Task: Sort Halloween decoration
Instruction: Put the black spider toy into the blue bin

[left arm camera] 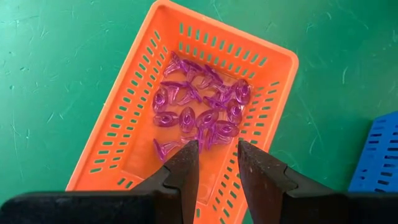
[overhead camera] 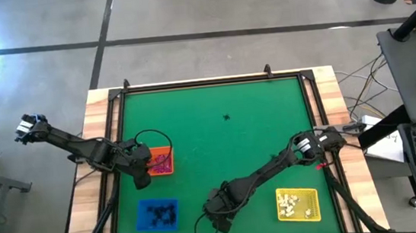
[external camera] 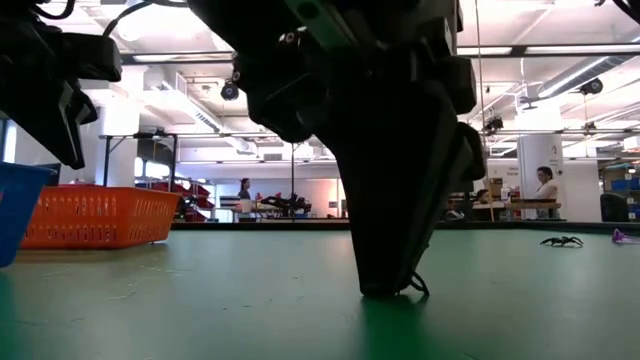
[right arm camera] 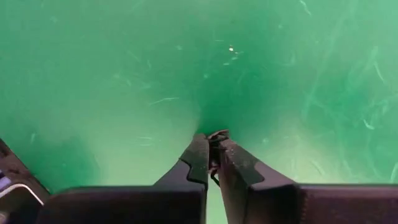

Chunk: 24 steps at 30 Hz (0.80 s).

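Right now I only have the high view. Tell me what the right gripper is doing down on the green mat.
Observer: The right gripper is shut on a tiny black spider-like trinket, pinched at its tips.
Operator: Check the left one.
Observer: The left gripper hangs open and empty over the orange slotted plastic tray of purple trinkets.
Operator: Scan for strays.
Observer: In the low view, a small purple piece lies near the loose black spider.
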Tool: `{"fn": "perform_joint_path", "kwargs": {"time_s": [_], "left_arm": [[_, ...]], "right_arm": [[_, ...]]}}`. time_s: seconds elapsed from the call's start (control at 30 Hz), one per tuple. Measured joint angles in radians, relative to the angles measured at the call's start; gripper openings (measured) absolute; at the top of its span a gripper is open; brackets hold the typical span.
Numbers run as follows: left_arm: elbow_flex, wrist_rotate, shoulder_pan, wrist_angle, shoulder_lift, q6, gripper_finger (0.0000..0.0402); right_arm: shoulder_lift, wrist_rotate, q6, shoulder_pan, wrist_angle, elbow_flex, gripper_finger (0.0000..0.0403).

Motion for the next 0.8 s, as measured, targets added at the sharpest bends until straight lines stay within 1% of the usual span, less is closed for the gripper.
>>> {"fn": "perform_joint_path", "kwargs": {"time_s": [0.13, 0.27, 0.5, 0.63, 0.8], "left_arm": [[0.013, 0.000, 0.000, -0.003, 0.000, 0.000, 0.0094], [0.042, 0.000, 0.000, -0.002, 0.000, 0.023, 0.0094], [0.079, -0.003, 0.000, -0.006, -0.001, 0.030, 0.0094], [0.082, -0.004, 0.000, -0.008, -0.001, 0.030, 0.0094], [0.082, -0.004, 0.000, -0.008, -0.001, 0.030, 0.0094]], "right_arm": [[-0.007, -0.002, -0.024, -0.001, -0.018, 0.054, 0.0010], [-0.008, 0.038, -0.028, -0.002, 0.008, 0.121, 0.0010], [-0.007, 0.075, -0.046, -0.007, 0.043, 0.247, 0.0009], [-0.007, 0.088, -0.054, -0.021, 0.145, 0.272, 0.0009], [-0.005, 0.087, -0.053, -0.055, 0.345, 0.271, 0.0009]]}}
